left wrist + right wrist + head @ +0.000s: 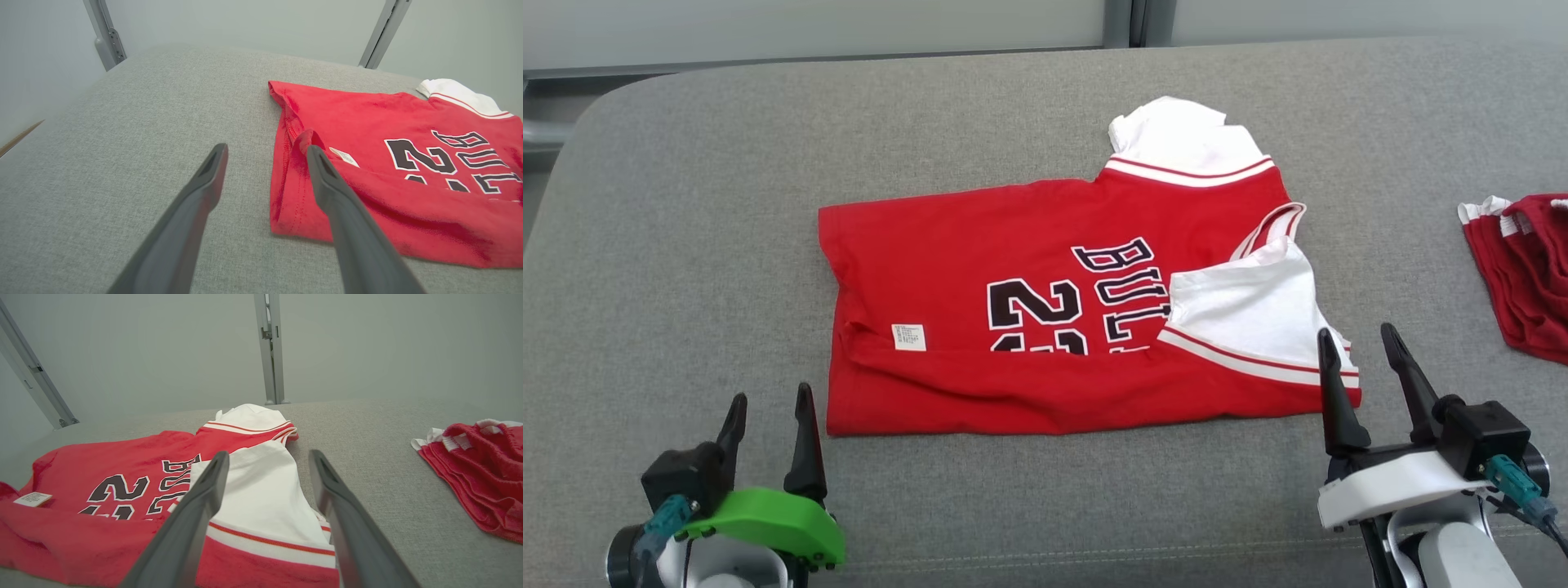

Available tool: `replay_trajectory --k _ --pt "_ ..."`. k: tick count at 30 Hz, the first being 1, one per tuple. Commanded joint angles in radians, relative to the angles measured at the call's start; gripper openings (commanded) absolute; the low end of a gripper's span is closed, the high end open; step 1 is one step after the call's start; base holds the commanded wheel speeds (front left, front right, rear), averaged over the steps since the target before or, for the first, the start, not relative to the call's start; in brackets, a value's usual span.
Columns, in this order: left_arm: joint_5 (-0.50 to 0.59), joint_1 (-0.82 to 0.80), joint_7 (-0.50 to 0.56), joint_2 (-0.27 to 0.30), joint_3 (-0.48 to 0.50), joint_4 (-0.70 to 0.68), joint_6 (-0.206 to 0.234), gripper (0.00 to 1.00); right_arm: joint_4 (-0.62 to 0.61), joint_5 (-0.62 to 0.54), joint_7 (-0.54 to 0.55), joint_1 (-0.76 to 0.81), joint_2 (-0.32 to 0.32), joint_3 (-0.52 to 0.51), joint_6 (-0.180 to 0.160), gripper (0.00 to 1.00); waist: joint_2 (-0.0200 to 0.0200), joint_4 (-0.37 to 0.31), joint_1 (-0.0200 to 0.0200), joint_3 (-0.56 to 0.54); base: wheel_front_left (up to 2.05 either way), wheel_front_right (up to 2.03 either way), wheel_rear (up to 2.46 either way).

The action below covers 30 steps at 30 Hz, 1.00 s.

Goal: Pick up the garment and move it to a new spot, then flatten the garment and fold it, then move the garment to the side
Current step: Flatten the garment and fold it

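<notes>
Left tool and right tool wide, empty, flanking the shirt at its folded-over near edge, probably for next fold.

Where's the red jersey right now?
Head view: red jersey lies centre of the grey cushion, just ahead of the left gripper and right gripper, with a red garment pile off to its right.

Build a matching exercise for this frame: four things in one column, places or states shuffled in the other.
1 red jersey
2 white tag
3 red cloth pile
4 left pincer

A on the jersey, left of the number
B open, beside the jersey's near-left corner
C mid-view, near edge folded over
D far right of the head view

Pairs: 1-C, 2-A, 3-D, 4-B
</notes>
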Motion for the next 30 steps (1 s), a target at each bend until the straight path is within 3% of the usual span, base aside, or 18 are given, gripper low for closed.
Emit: replay_trajectory --k 1,11,24,30 --pt "0.013 0.031 -0.009 0.006 -0.005 -0.008 0.011 1.0 -0.013 -0.012 -0.004 0.03 0.003 -0.003 0.0 1.0 0.0 0.001 0.0 -0.03 0.0 0.0 0.0" --pt "0.045 0.093 -0.03 0.016 -0.021 -0.036 0.019 1.0 -0.05 -0.046 0.001 0.135 0.013 -0.021 0.0 1.0 0.0 -0.009 0.0 -0.099 0.0 0.0 0.0" --pt "0.074 0.065 -0.015 0.041 -0.037 -0.081 0.034 1.0 -0.051 -0.048 0.041 0.137 0.017 -0.011 0.0 1.0 0.0 -0.006 0.0 -0.1 0.0 0.0 0.0" --pt "0.058 0.035 0.054 0.031 -0.081 -0.058 0.001 1.0 -0.008 -0.02 0.071 0.104 0.002 -0.002 0.0 1.0 0.0 0.007 0.0 -0.059 0.0 0.0 0.0"
